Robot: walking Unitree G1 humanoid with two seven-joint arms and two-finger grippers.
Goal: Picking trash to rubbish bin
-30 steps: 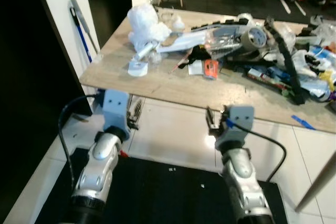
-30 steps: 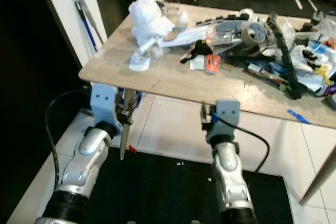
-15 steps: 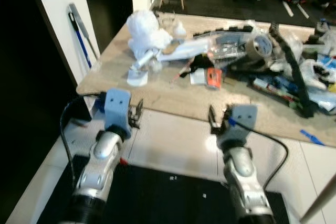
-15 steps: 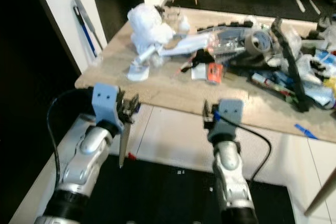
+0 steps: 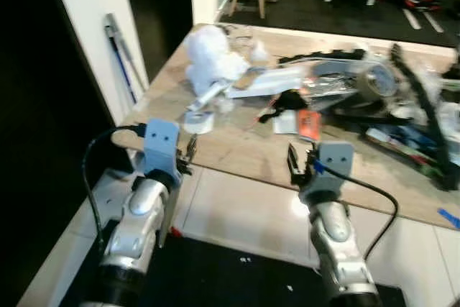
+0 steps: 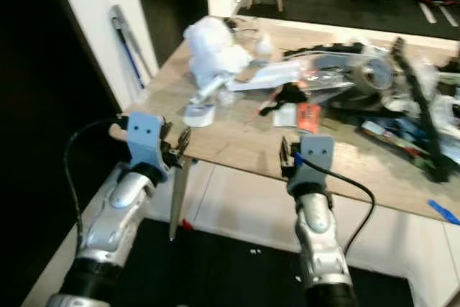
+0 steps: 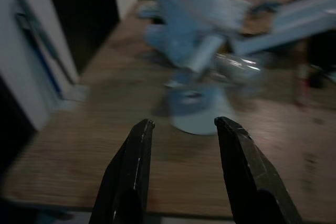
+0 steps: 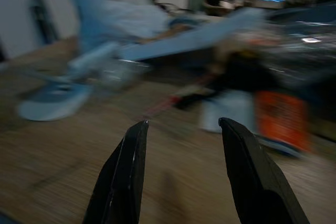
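Over the last second the surface (image 5: 237,150) has grown larger and slid lower in the head views, and its near edge now sits right at both wrists. The whole picture shifted together, so the robot has stepped closer; the trash itself has not moved. The blur in both wrist views fits a body still in motion.

The left gripper (image 7: 184,129) is held level with the near edge by the near left corner, fingers spread and empty. Straight ahead of it lies a small flat white piece (image 7: 197,109), with a clear bottle (image 7: 239,69) and a white crumpled bag (image 5: 210,52) behind, toward the far left corner.

The right gripper (image 8: 181,132) hangs at the middle of the near edge, fingers likewise spread with nothing between them. Beyond it lie a white card (image 5: 285,124) and an orange packet (image 5: 309,123), with a tape roll (image 5: 379,84) and a tangle of dark straps and wrappers further on toward the right side.

Nothing has been picked up yet, and no bin can be made out. The approach looks nearly finished: the flat white piece is likely the nearest piece for the left arm, the card or packet for the right. The pile is cluttered, so a careless reach may snag neighbours.
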